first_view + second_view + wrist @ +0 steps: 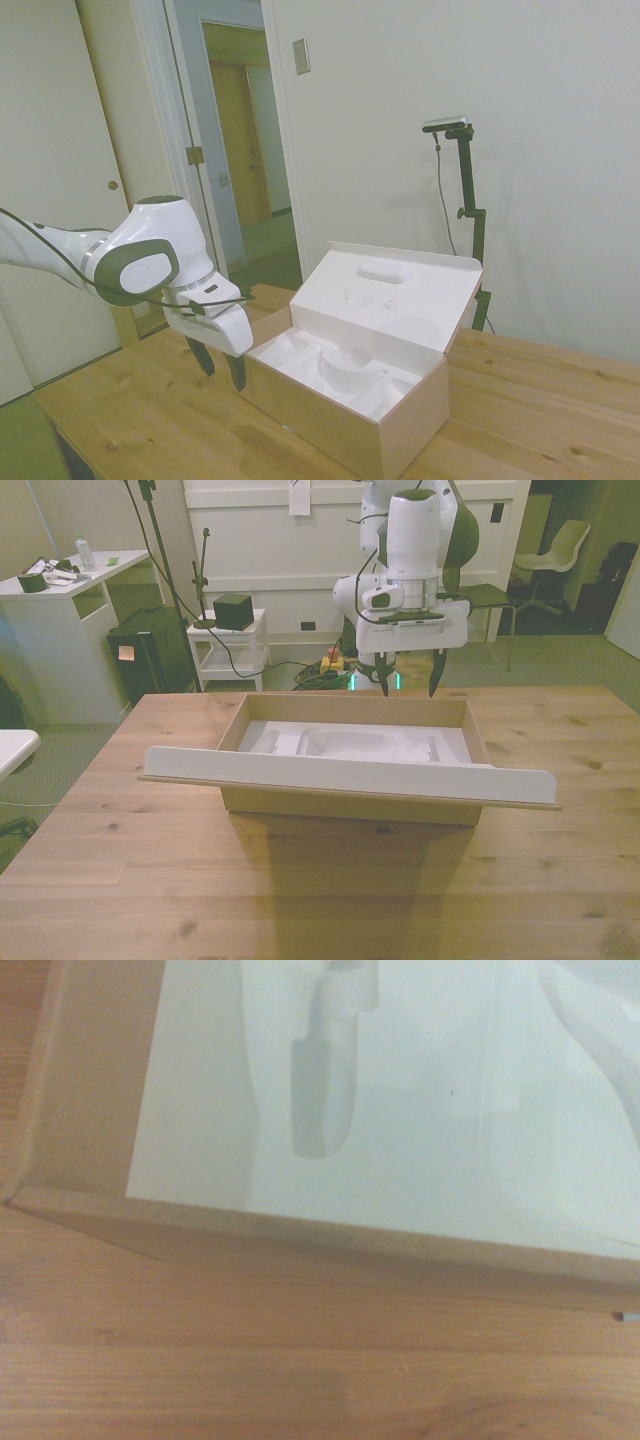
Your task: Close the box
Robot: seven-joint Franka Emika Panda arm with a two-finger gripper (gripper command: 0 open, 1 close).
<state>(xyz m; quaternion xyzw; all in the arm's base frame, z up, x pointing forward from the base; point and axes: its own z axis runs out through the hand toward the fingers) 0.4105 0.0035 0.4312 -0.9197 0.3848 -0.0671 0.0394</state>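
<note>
Side view first: box open, gripper parked at its wall

Side view: I see the cardboard box (345, 415) sitting on the wooden table (540, 400) with its hinged flap lid (395, 295) standing up and leaning back, its white inner face toward the camera. A white moulded insert (335, 370) fills the inside. My gripper (220, 365) hangs just outside the box wall nearest the arm, fingers pointing down, tips low beside that wall and above the tabletop. The two dark fingers (236, 372) stand apart with nothing between them.

Front view: the box (345, 805) sits around the middle of the table (320, 900), and the lid (350, 776) reaches toward the camera as a long pale strip wider than the box. The insert (350, 745) shows several shaped recesses. The gripper (408, 680) hovers behind the box's far wall, toward the front view's right half of it, jaws wide and empty; I can't tell from here whether the tips touch the cardboard.

Wrist view: close and soft, I get one corner of the box (90, 1110), the tan wall (330, 1235) running across, the white insert (400, 1110) with an elongated slot, and bare wood grain of the table (300, 1360) outside the wall
</note>
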